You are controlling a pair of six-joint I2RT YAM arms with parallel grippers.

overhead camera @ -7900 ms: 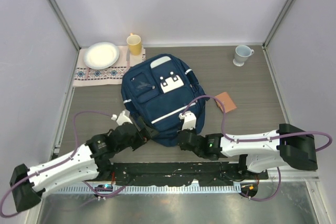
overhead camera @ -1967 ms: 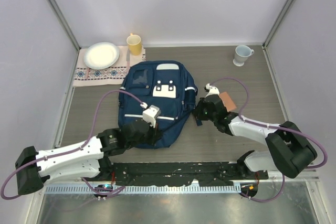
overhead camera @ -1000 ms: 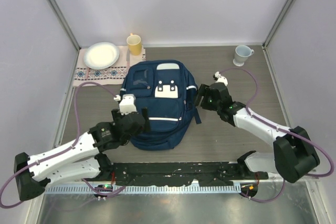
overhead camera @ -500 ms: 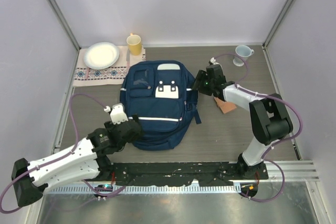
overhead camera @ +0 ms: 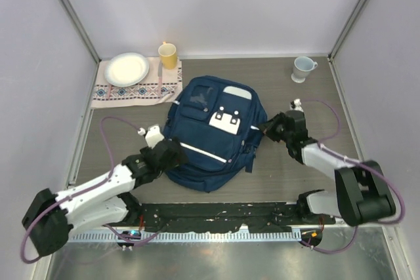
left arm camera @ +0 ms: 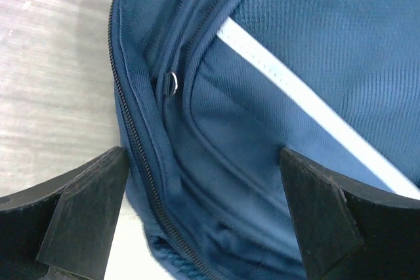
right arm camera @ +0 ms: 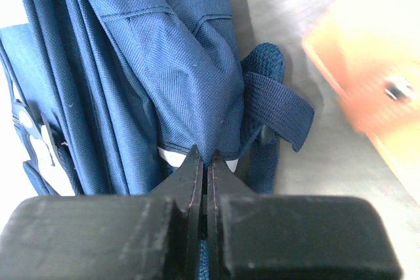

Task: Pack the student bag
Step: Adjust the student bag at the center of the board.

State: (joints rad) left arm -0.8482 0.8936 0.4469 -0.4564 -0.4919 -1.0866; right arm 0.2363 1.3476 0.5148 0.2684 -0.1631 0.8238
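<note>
- While the right gripper [right arm camera: 205, 160] has its jaws pressed flat together, apparently nipping a thin fold of side fabric on the student bag [right arm camera: 164, 63], the left gripper [left arm camera: 200, 188] is spread wide and holds nothing.
- Left wrist view: the spread fingers straddle the bag's corner seam. A zipper [left arm camera: 128, 129] runs between them, with a small ring pull [left arm camera: 171, 83] toward the upper left.
- Risk: the pinch takes very little cloth. A tug could slip off it, or drag the whole bag, since nothing pins it down.
- Risk: a dark strap [right arm camera: 275, 106] loops just beside the right fingertips and could snag on them.
- Risk: an orange flat item [right arm camera: 367, 63], blurred at the right of frame, lies near the bag's edge. A sliding bag may shove or cover it.
- Top view: the bag lies flat mid-frame on the table [overhead camera: 308, 96], its top angled to the upper right.
- Right gripper at the bag's right edge, left gripper at its lower-left edge.
</note>
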